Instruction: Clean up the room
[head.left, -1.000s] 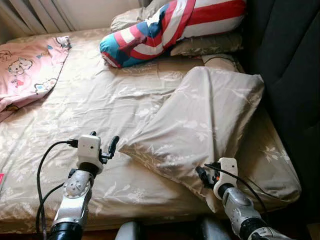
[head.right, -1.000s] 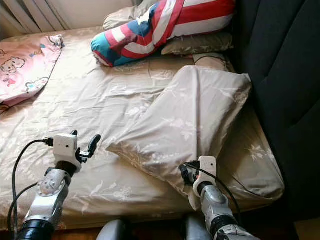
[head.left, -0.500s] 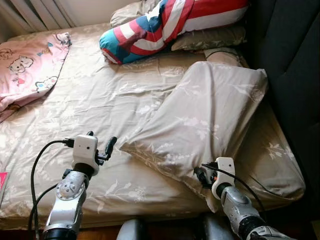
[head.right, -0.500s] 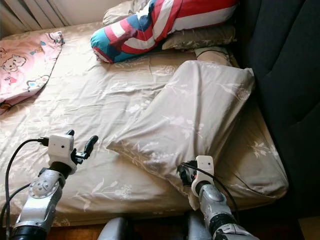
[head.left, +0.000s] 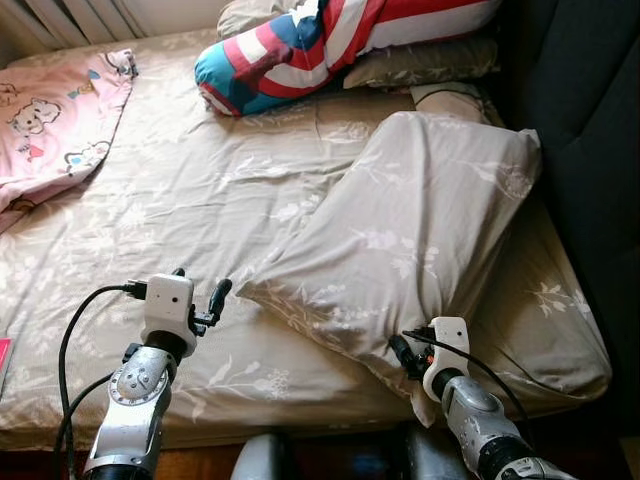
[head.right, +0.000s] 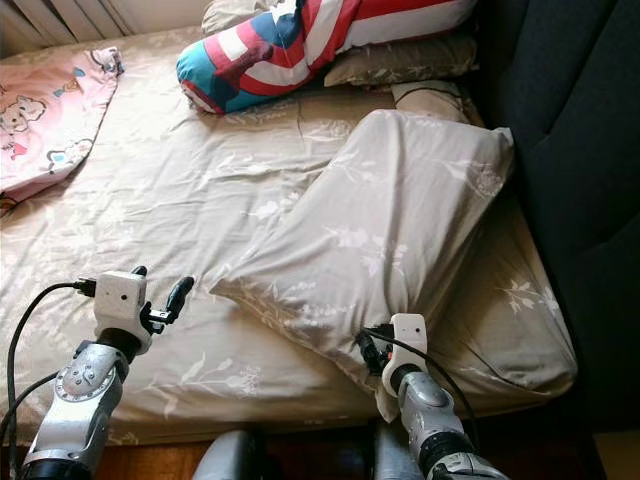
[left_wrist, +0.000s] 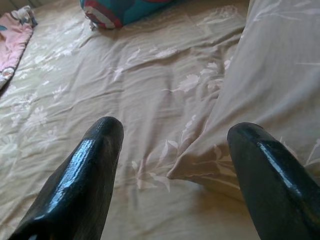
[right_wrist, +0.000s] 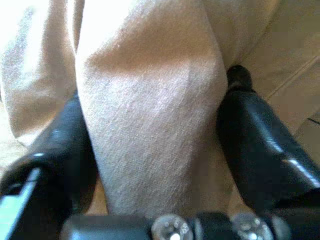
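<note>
On the bed, the beige pillow lies aslant near the headboard; the right hand is open around its near corner, probably to drag it straight, while the left hand hovers spread, empty.

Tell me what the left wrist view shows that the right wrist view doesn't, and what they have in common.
The left wrist view alone shows the left hand, its fingers apart and holding nothing, above the beige bed sheet, with the striped pillow and a pink blanket at the far end. The right wrist view alone shows the right hand open around a bunched fold of fabric, seen close up. Both share the beige pillow: its corner lies just ahead of the left hand, and its cloth is what lies between the right hand's open fingers.
</note>
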